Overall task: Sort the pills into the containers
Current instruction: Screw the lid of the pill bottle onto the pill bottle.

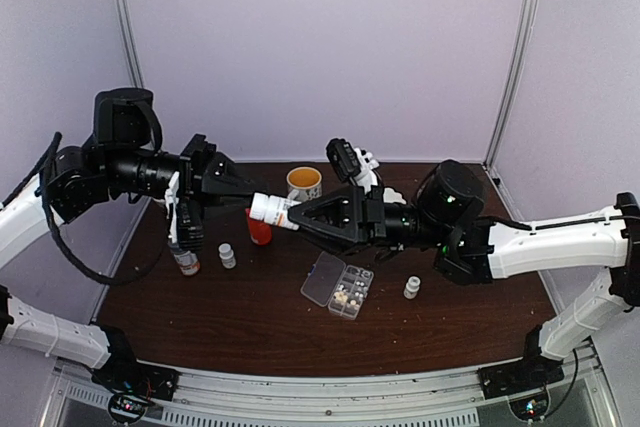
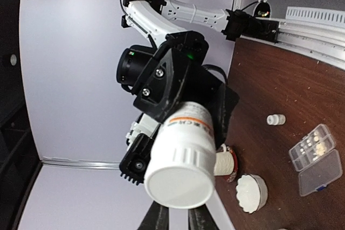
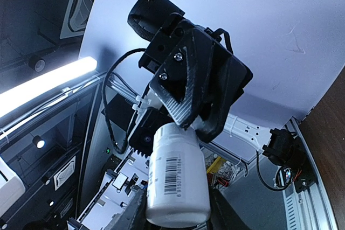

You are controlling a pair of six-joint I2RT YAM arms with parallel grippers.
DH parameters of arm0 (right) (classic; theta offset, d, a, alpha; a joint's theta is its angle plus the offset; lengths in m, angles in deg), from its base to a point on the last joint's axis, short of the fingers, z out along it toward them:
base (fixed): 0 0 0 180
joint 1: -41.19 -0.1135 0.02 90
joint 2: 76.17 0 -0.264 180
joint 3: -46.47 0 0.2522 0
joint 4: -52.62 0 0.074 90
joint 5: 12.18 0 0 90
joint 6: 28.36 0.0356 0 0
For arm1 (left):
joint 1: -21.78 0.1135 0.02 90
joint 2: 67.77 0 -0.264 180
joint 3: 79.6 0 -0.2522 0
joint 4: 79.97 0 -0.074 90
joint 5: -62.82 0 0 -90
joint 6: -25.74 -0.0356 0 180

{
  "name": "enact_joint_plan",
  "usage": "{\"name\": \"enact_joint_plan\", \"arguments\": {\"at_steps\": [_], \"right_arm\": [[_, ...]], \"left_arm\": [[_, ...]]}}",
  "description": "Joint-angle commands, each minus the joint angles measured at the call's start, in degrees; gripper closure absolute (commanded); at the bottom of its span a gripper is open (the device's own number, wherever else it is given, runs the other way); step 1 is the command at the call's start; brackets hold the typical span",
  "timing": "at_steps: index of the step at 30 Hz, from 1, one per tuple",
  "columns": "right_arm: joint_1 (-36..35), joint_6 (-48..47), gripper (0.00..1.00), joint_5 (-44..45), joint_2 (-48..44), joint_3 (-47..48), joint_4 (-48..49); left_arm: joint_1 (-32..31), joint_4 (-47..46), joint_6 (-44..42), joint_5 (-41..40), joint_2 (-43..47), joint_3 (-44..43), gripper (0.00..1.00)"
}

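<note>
**Two robot arms meet over a pill-sorting bench.** Above the far half of the dark wooden bench (image 1: pixel 250 317), a white bottle (image 1: pixel 270 209) hangs level between the arms. The right end effector (image 1: pixel 290 217) is clamped on the bottle's body, and the barcode label faces the right wrist camera. The left end effector (image 1: pixel 248 195) reaches in from the left with its tips at the bottle's cap (image 2: pixel 178 184), which fills the left wrist view end-on. It is not gripping the cap.

The organizer box (image 1: pixel 352 293) lies open just right of the bench's centre, nearer the near edge than the far one. Its clear lid (image 1: pixel 323 279) is folded flat on the left side. The pills (image 1: pixel 346 297) show as whitish specks in several of its compartments, too small to count.

A red bottle (image 1: pixel 259 229) stands on the bench directly beneath the held bottle. A mug (image 1: pixel 304 183) with a yellow-orange inside sits at the middle of the far edge. A small white bottle (image 1: pixel 411 288) stands just right of the box, toward the right edge. A second small white bottle (image 1: pixel 227 256) stands left of centre. Beside it, closer to the left edge, a darker bottle (image 1: pixel 186 262) is partly hidden under the left arm.
</note>
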Motion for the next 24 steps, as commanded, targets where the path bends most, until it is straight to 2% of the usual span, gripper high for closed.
{"name": "enact_joint_plan", "arguments": {"at_steps": [1,4,7,10,14,18,20,21,22,24], "right_arm": [[1.2,3.4,1.00,3.9,-0.5,-0.4,6.8],[1.7,1.9,1.00,4.2,-1.4,-0.9,5.4],[2.7,-2.2,1.00,4.6,-4.4,-2.3,1.3],[4.2,-9.2,1.00,5.5,-9.1,-3.9,-5.6],[4.6,-25.4,1.00,7.6,-14.8,-2.1,-20.7],[4.3,-44.4,1.00,9.7,-18.2,0.1,-30.6],[4.2,-51.7,1.00,11.1,-19.9,-0.2,-31.6],[3.9,-55.3,1.00,12.1,-20.6,-0.9,-31.8],[3.3,-59.2,1.00,13.3,-21.4,-1.2,-31.9],[2.2,-65.8,1.00,16.5,-22.4,-1.5,-32.6]], "left_arm": [[-1.7,-3.0,-11.8,-2.2,-0.3,2.8,0.86],[-1.7,-7.1,-7.3,-2.5,0.5,4.8,0.68],[-1.7,-15.0,3.1,-3.5,2.7,8.5,0.54],[-1.7,-20.4,14.3,-3.8,5.8,12.2,0.48],[-1.7,-24.1,29.6,-1.1,8.4,14.8,0.45],[-2.0,-34.0,59.2,-1.2,9.3,15.8,0.44],[-2.6,-35.4,76.4,-5.9,9.1,15.0,0.39],[-2.8,-34.1,84.7,-10.3,8.6,13.5,0.32],[-2.8,-31.2,90.3,-11.9,8.0,11.6,0.29],[-2.8,-24.6,96.2,-10.4,6.5,7.9,0.21]]}}
